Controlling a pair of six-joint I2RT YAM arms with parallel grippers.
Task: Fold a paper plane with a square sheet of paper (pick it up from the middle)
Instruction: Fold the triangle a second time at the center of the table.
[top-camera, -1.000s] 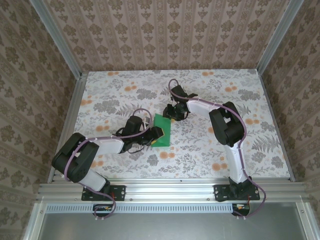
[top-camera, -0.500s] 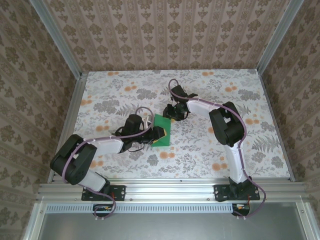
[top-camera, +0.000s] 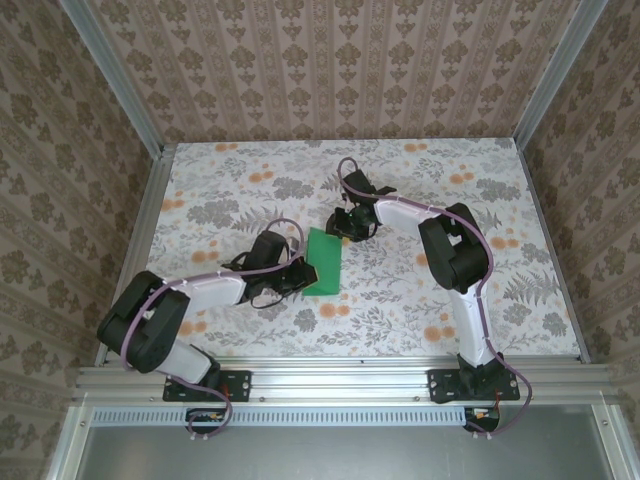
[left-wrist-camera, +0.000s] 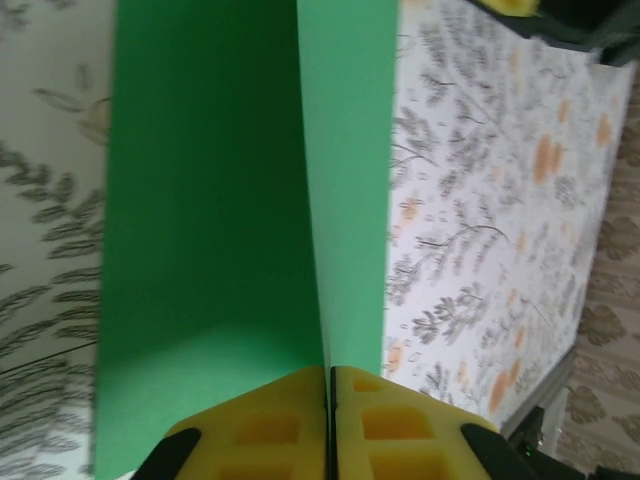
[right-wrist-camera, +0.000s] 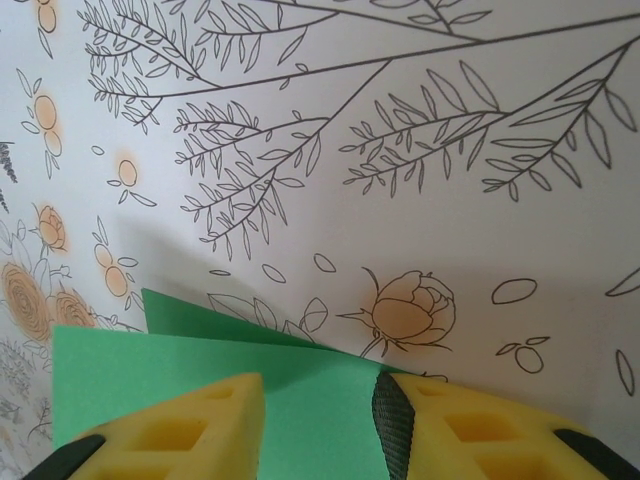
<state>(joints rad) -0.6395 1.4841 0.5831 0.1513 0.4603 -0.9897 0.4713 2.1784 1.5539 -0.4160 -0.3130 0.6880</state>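
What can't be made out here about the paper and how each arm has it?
- Left wrist view: the green paper's near edge, hidden behind the left gripper, whose jaws are shut on the paper, and cut off by the frame's bottom.
- Right wrist view: whether the right gripper, jaws apart, presses the paper; any contact falls below the frame.
- Top view: any creases, too small to see; the left gripper covers part of the paper's left edge.

The square sheet of paper (top-camera: 324, 261) lies on the table (top-camera: 430, 300) between the two grippers. One raised fold of it runs straight ahead from between the left gripper (left-wrist-camera: 329, 375) pads. Its far corner sits under the right gripper (right-wrist-camera: 318, 388), between its spread fingers.
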